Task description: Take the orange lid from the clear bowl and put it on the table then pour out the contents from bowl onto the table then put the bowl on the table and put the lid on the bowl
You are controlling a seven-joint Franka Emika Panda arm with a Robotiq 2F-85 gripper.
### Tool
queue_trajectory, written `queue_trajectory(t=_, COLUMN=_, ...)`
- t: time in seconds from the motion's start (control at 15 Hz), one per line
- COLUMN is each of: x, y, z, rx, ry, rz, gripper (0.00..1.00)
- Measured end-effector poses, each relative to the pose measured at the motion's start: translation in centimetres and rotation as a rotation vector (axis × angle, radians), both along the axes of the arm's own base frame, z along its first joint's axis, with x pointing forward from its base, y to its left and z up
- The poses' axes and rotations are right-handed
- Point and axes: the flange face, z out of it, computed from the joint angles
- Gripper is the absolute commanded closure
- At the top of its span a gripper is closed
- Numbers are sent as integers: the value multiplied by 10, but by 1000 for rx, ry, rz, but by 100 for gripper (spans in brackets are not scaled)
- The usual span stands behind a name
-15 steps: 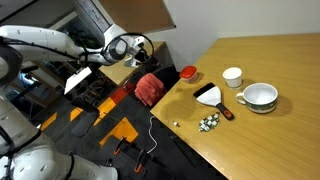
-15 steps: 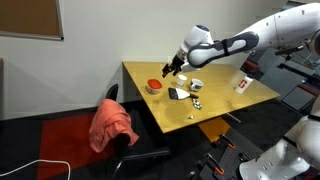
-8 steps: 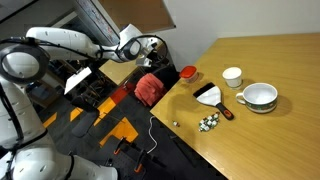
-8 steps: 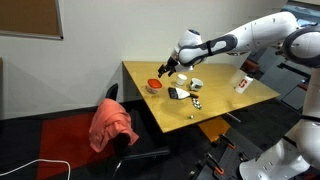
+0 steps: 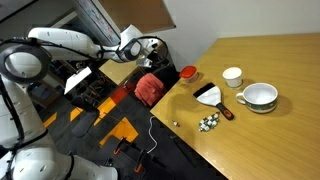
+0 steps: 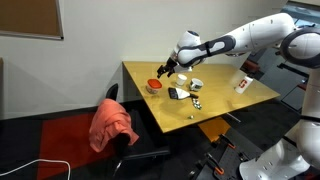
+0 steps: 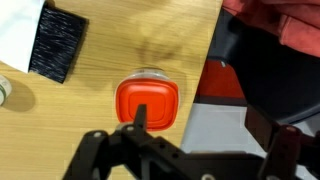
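Arm has edged lower and sideways over the table corner versus a second ago; still moving slowly. The gripper (image 7: 185, 150) hangs above the orange lid (image 7: 148, 103), jaws wide apart, empty. The lid is glossy plastic, rounded-square from above, sitting on the clear bowl (image 7: 150, 73) near the table (image 7: 110, 60) edge. Bowl shows only as a thin see-through rim past the lid; contents hidden under it. Table is smooth pale wood grain. Black bristly brush (image 7: 55, 45) cut off top left. Red cloth (image 7: 285, 20) cropped top right, off the table.
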Motion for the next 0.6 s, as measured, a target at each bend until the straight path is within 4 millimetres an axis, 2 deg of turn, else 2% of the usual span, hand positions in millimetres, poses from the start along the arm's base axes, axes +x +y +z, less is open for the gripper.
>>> queue_trajectory(t=0.53, x=39, y=-3, z=-38, rx=5, ry=-10, rz=-2, gripper=0)
queue_trajectory(t=0.6, x=43, y=-3, z=-43, rx=5, ry=-10, rz=-2, gripper=6)
